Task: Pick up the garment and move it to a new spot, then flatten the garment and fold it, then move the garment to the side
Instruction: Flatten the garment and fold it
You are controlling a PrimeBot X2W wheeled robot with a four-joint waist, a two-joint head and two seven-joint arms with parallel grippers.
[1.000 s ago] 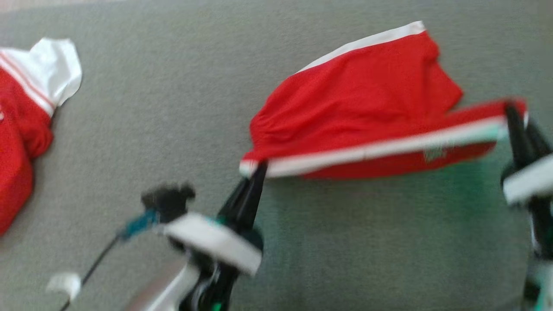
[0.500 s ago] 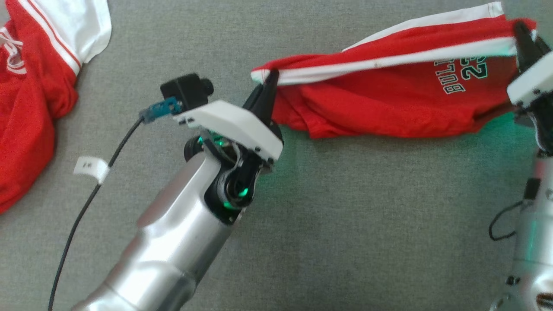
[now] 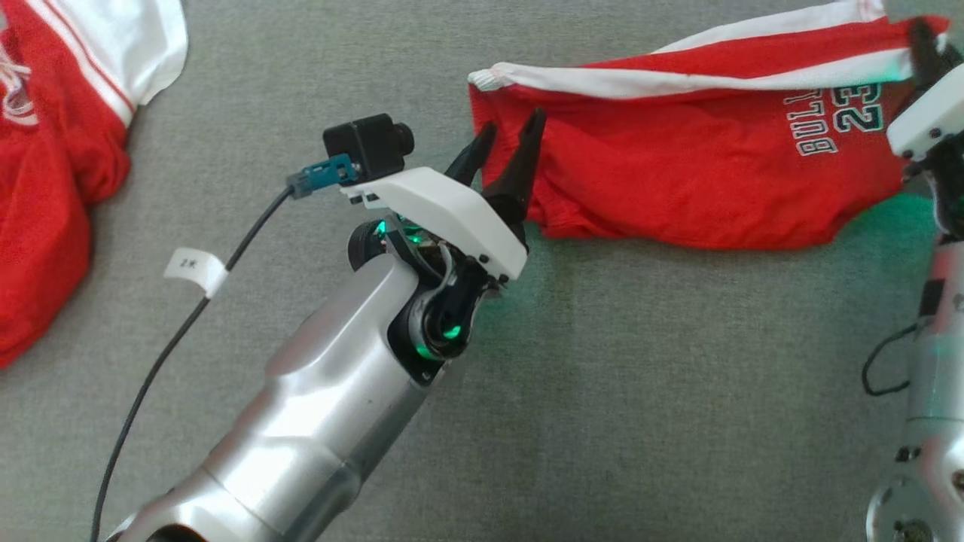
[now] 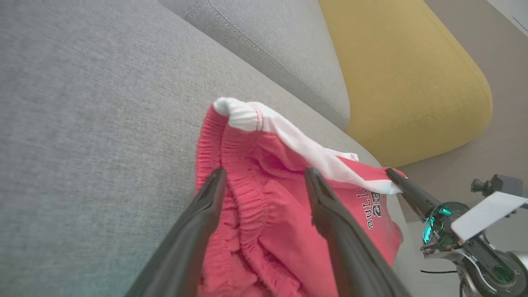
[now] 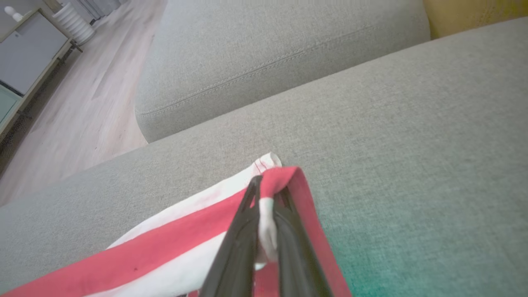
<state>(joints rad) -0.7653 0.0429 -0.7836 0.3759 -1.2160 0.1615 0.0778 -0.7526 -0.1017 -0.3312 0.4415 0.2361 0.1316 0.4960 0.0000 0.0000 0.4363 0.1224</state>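
Red shorts (image 3: 678,188) lie on the grey sofa (image 3: 602,376); our left pincer (image 3: 513,122) gapes, our right pincer (image 5: 269,192) pinches their striped edge.

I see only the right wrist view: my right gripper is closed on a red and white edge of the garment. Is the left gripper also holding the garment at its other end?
Observer: No. The left gripper is open, jaws apart at the left end of the red shorts, gripping nothing.
Operator: How does that end look?
Observer: It is bunched up, and the white corner sits beyond the left fingertips in the left wrist view.
Operator: Is anything else lying nearby?
Observer: Yes, a second red and white garment lies at the far left of the head view, apart from the shorts.
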